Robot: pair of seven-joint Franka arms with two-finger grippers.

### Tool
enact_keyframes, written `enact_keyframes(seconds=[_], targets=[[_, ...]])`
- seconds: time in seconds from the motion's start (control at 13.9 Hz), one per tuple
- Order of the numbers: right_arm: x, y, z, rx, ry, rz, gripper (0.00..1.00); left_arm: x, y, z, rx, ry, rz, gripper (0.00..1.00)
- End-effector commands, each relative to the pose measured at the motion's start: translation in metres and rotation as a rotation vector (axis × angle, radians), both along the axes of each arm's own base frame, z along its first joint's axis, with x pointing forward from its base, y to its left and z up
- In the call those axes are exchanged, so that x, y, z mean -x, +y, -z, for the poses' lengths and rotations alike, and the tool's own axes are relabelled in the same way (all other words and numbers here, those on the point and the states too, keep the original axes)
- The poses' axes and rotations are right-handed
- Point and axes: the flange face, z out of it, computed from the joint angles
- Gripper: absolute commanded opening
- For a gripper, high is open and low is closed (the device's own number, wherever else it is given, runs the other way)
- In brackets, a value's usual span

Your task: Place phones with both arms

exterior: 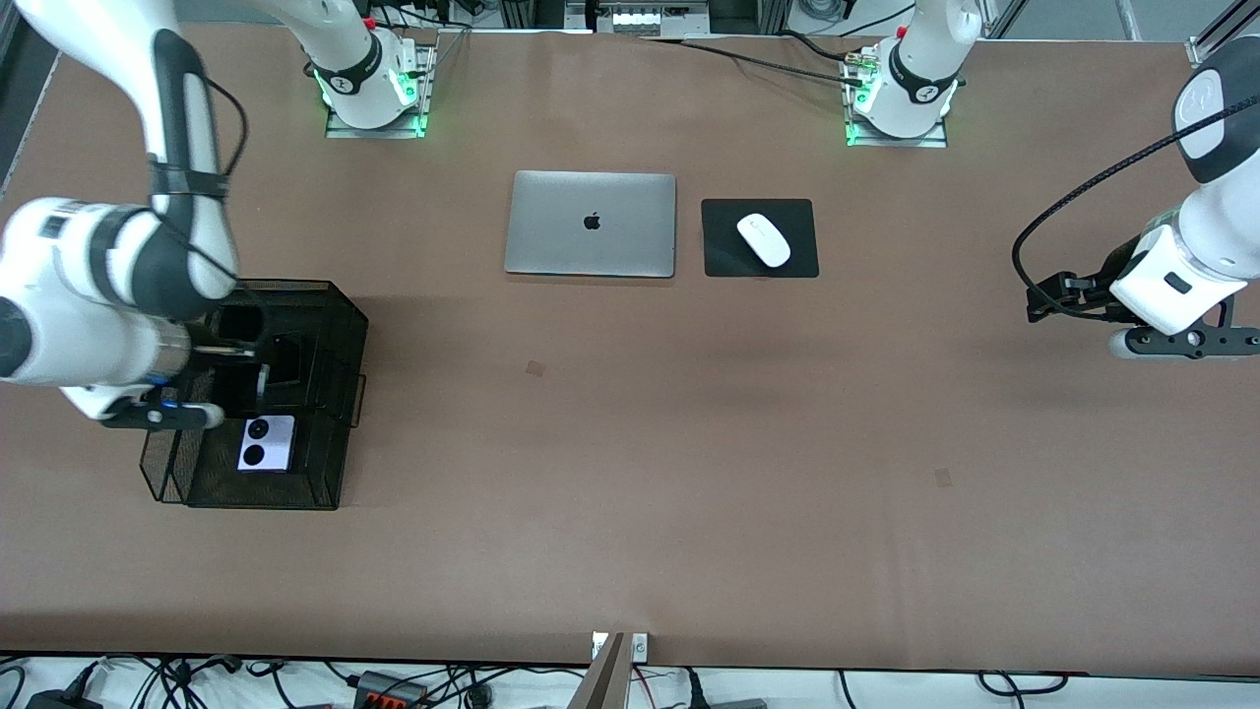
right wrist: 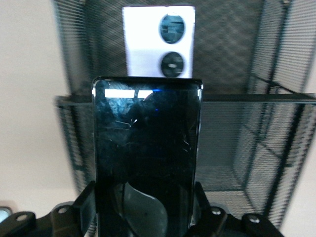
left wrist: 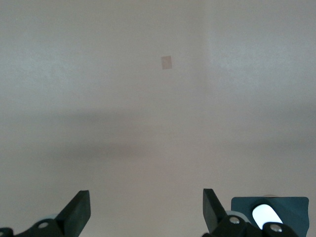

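Right now my right gripper point(right wrist: 145, 217) is over the black mesh organizer point(exterior: 325, 315) at the right arm's end of the table, its fingers point(right wrist: 84, 202) closed on the two long edges of the long black phone point(right wrist: 147, 158). I judge that I grip it low and by the sides so the screen face stays free and the slab can slide into a compartment without my fingers fouling the mesh walls. The phone's long axis runs straight out from my palm, its free end pointing toward the lilac phone point(exterior: 266, 443). That lilac one lies flat in the organizer's compartment nearest the front camera, its two black circles facing up. A small dark squarish thing sits in a compartment farther from the camera, perhaps the small black phone, though I cannot be sure.

Toward the middle of the table lie the silver laptop point(exterior: 591, 224) and the white mouse point(exterior: 764, 239) on its black pad point(exterior: 719, 258), no part of this job.

My left gripper point(left wrist: 145, 212) waits over bare table at the left arm's end, fingers spread wide and holding nothing.
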Motion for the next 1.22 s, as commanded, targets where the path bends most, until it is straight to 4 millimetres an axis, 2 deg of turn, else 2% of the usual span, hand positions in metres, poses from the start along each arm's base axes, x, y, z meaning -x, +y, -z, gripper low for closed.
enact_keyframes(seconds=[0.0, 0.14, 0.36, 0.65, 0.86, 1.15], targets=[[0.014, -0.028, -0.001, -0.033, 0.019, -0.018, 0.31, -0.003, 0.0, -0.005, -0.003, 0.008, 0.02, 1.0], [0.022, -0.045, 0.011, -0.046, 0.046, -0.005, 0.31, -0.003, -0.002, -0.007, -0.005, 0.005, 0.022, 1.0], [0.032, -0.051, 0.027, -0.053, 0.083, 0.01, 0.31, -0.003, -0.003, -0.007, -0.005, 0.004, 0.023, 1.0], [0.025, -0.056, 0.035, -0.032, 0.049, 0.01, 0.31, -0.003, -0.006, -0.007, 0.0, 0.006, 0.035, 1.0], [0.021, -0.075, 0.047, -0.028, 0.022, -0.017, 0.32, -0.003, -0.007, -0.006, 0.038, 0.006, 0.026, 1.0], [0.018, -0.077, 0.053, -0.02, 0.004, -0.016, 0.35, -0.003, -0.006, -0.006, 0.039, 0.006, 0.027, 1.0]])
